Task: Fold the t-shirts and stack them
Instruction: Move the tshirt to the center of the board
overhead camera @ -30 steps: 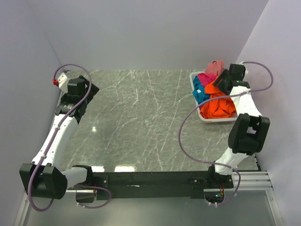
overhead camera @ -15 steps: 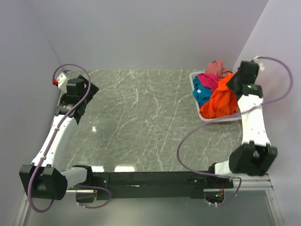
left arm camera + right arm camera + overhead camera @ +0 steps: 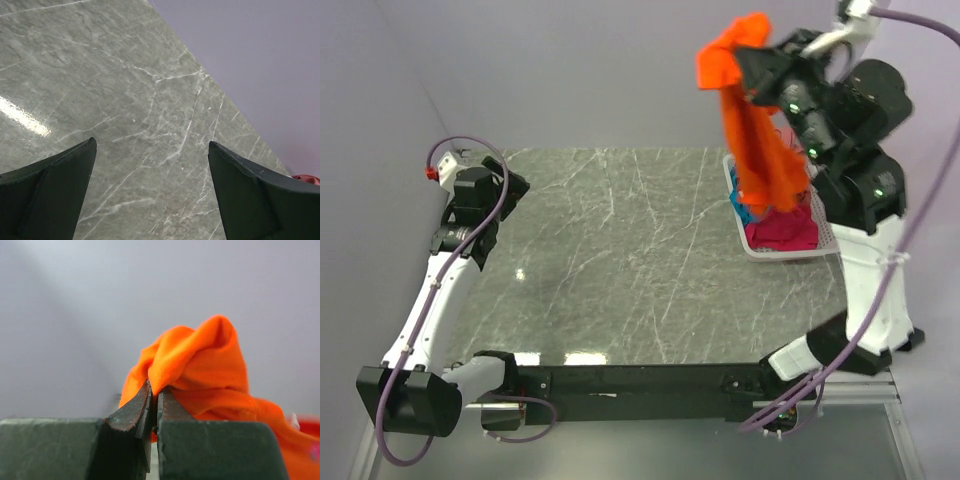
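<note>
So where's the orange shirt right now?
In the top view the orange shirt hangs in the air on the right side, pinched in the right arm's jaws and dangling above the white basket at the far right of the table.

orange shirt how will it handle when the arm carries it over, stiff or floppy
Likely very floppy: the orange shirt hangs in a long limp drape from the right gripper. Probably light, since a small pinched bunch bears it all. It may swing and land crumpled on the table, not flat.
</note>
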Available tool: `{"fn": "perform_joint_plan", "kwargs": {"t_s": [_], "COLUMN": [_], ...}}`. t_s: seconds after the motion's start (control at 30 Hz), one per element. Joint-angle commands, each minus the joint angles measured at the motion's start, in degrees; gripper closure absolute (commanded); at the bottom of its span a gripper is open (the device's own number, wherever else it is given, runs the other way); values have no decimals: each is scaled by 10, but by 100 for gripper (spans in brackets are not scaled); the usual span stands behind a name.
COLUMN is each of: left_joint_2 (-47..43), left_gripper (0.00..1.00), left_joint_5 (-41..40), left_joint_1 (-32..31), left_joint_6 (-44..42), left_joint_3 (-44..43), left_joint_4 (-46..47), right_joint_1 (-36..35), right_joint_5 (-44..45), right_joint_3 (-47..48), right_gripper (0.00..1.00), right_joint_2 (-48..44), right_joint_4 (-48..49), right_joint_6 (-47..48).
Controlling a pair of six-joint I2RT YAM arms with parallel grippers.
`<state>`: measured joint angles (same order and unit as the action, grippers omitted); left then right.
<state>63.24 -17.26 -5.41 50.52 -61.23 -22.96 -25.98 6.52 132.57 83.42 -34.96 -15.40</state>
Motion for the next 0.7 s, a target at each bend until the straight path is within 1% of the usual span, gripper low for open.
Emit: {"fn": "perform_joint_plan", "kwargs": {"t_s": [0.0, 0.07, 0.17, 0.27, 0.3, 0.4, 0.43, 0.5, 0.53, 0.57, 0.6, 0.63, 0.67], "left_joint_2": [-22, -32, -41, -44, -44, -31, -28, -13, -8, 3, 7, 20, 27], "left_gripper": [1, 0, 1, 1, 1, 1, 1, 1, 1, 1, 0, 1, 1], "left_joint_5": [6, 2, -8, -10, -10, -13, -15, -18, -26, -27, -28, -24, -21], "left_joint_1": [2, 2, 2, 2, 2, 2, 3, 3, 3, 3, 3, 3, 3], "left_joint_6": [12, 19, 26, 27, 26, 26, 26, 26, 27, 27, 28, 28, 28], "left_joint_3": [-11, -7, -2, 7, 8, 9, 9, 9, 10, 11, 13, 14, 19], "left_joint_4": [8, 2, -8, -2, 0, -2, -5, -9, -13, -13, -11, -10, -9], "right_joint_1": [-78, -125, -138, -138, -135, -117, -108, -88, -60, -38, -16, 24, 36], "right_joint_5": [-110, -120, -115, -46, -15, 25, 26, 20, -6, -29, -52, -76, -98], "right_joint_3": [73, 101, 81, 19, -22, -115, -209, -320, -427, -477, -552, -580, -599], "right_gripper": [100, 100, 100, 100, 100, 100, 100, 97, 91, 87, 77, 63, 54], "right_joint_2": [81, 115, 128, 114, 111, 77, 48, 16, -9, -17, -19, -16, -10], "right_joint_4": [70, 120, 179, 199, 198, 177, 181, 199, 224, 232, 237, 242, 235], "right_joint_6": [28, 27, 1, -1, -1, -21, -37, -61, -87, -103, -119, -140, -142]}}
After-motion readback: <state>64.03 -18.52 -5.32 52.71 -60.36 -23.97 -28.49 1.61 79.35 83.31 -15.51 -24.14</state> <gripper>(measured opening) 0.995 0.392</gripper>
